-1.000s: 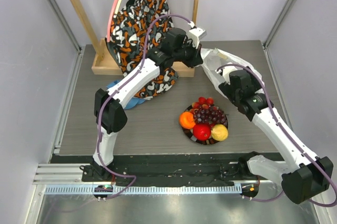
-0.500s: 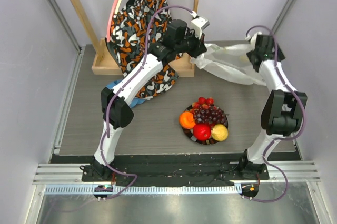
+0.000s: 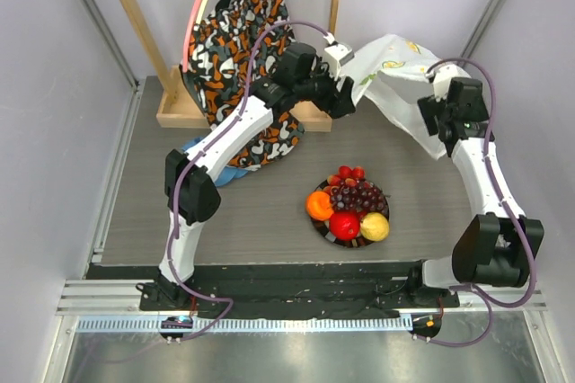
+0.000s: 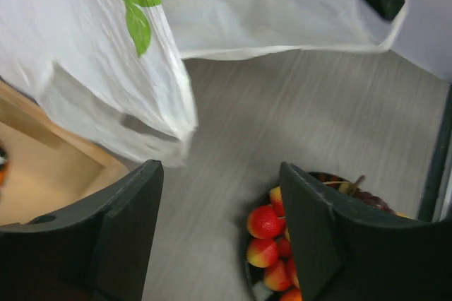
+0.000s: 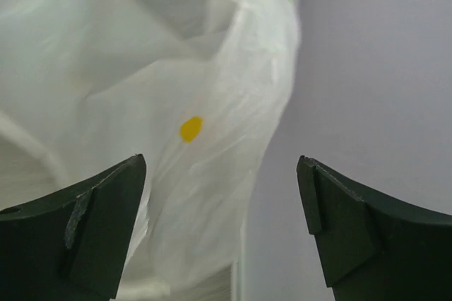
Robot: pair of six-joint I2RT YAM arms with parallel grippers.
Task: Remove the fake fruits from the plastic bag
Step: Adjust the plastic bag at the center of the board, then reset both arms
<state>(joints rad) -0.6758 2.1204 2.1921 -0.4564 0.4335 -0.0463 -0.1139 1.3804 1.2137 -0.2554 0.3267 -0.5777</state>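
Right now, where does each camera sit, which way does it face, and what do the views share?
Top external: above and behind the robot, looking down at the table; both arms show.
Left wrist: on the left gripper, facing down past open fingers at the plastic bag and the strawberries.
Right wrist: on the right gripper, open, facing the bag and a wall.
Shared: top external and left wrist both see bag and strawberries.

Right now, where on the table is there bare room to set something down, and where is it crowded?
Bare table lies left of the left arm, and between the plate and the right arm. The strip behind the plate up to the plastic bag is free too. Crowded: back left, with patterned cloth and blue cloth.
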